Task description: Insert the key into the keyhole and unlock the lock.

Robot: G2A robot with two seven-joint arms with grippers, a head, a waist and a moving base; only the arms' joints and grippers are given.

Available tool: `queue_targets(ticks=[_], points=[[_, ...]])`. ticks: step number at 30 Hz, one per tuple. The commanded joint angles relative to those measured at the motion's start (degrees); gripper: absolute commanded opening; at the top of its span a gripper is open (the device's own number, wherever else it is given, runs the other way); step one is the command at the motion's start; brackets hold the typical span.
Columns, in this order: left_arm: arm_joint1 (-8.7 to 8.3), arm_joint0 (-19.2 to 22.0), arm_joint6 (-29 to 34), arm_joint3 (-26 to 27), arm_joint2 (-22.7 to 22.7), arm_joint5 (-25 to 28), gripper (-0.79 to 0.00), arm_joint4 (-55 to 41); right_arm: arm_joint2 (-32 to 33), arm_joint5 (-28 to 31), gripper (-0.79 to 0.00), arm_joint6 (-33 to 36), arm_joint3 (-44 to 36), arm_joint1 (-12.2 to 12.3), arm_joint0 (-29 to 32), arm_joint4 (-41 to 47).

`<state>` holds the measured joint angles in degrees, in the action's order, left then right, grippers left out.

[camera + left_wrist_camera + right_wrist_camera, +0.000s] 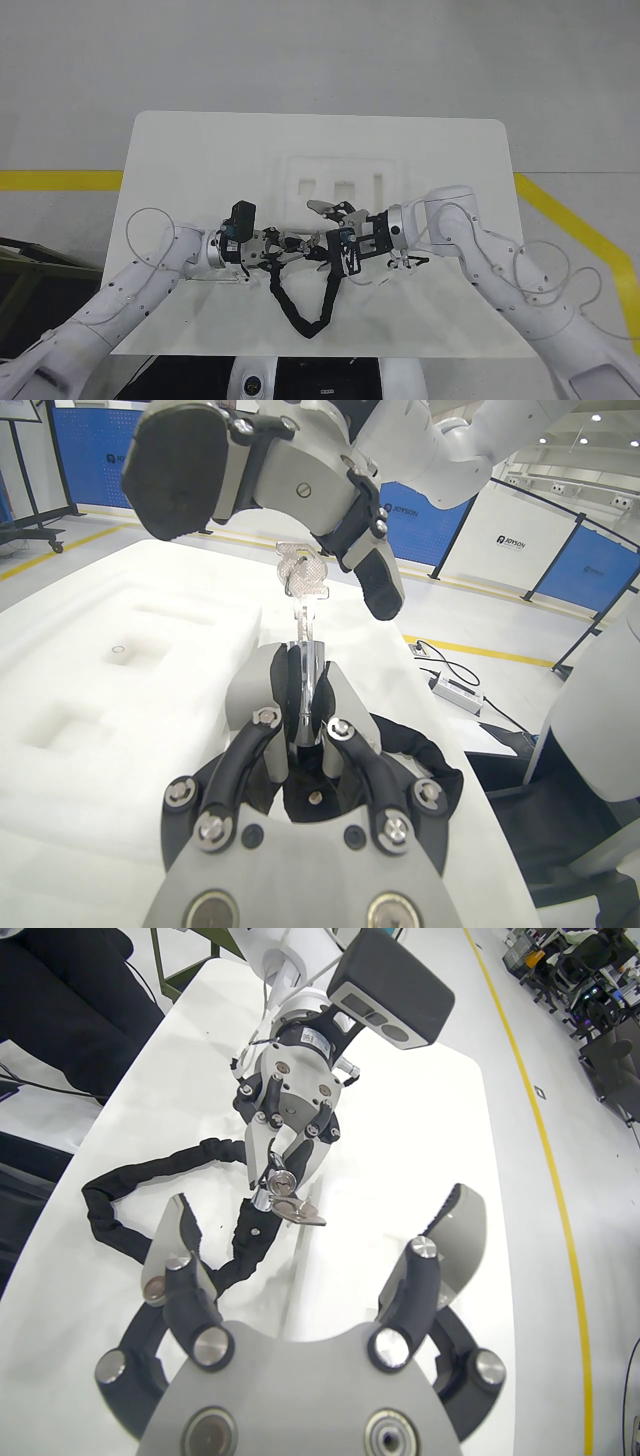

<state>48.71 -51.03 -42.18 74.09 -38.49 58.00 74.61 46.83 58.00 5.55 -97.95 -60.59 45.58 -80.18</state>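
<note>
The lock is a black fabric-sleeved chain (305,315) with a chrome cylinder (306,695) at one end. My left gripper (304,660) is shut on that cylinder and holds it well above the table. A silver key (304,575) on a small ring stands out from the cylinder's end, its blade running into it. In the right wrist view the key (296,1214) lies just under the cylinder's round face (281,1184). My right gripper (320,1205) is open, one finger on either side of the key head and apart from it. From above, both grippers (322,235) meet mid-table.
A white foam tray (340,175) with rectangular pockets lies on the white table (450,150) just beyond the grippers. The chain loops toward the table's near edge. Yellow floor tape (60,180) runs beside the table.
</note>
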Motion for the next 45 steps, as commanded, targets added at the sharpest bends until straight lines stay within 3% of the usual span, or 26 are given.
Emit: queue_targets(ticks=[1, 11, 19, 22, 25, 33, 45], points=[[-0.09, 0.39, -0.19, -0.22, 0.59, 0.0, -0.785, -0.22, -0.1, 0.0, -0.406, -0.4, -0.23, 0.22, -0.1, -0.06], [-0.54, 1.58, -1.66, -0.53, 3.22, 0.0, -0.785, -1.24, 0.0, 0.0, -0.468, -1.31, -0.3, 0.9, -0.46, -0.29], [-0.63, 2.24, -2.51, -0.74, 4.98, 0.0, -0.785, -1.79, -0.28, 0.0, -0.634, -1.5, -0.52, 0.92, -0.88, -0.35], [-0.65, 2.64, -2.79, -0.87, 5.37, 0.0, -0.785, -1.84, -0.6, 0.0, -0.745, -1.72, -0.44, 0.9, -1.12, -0.03], [-0.69, 2.94, -2.88, -0.94, 5.36, 0.0, -0.785, -1.59, -1.13, 0.0, -0.785, -1.61, -0.27, 0.91, -1.43, 0.56], [-0.81, 2.5, -1.26, -0.09, 3.21, -2.07, -0.785, 1.1, -2.72, 0.0, -0.785, 0.03, 0.49, 1.12, -2.37, 5.28], [-1.74, -1.26, 1.48, 4.35, -1.68, -8.31, -0.785, 3.79, -3.27, -1.33, -0.785, 8.98, 2.23, 1.3, -2.72, 20.15]])
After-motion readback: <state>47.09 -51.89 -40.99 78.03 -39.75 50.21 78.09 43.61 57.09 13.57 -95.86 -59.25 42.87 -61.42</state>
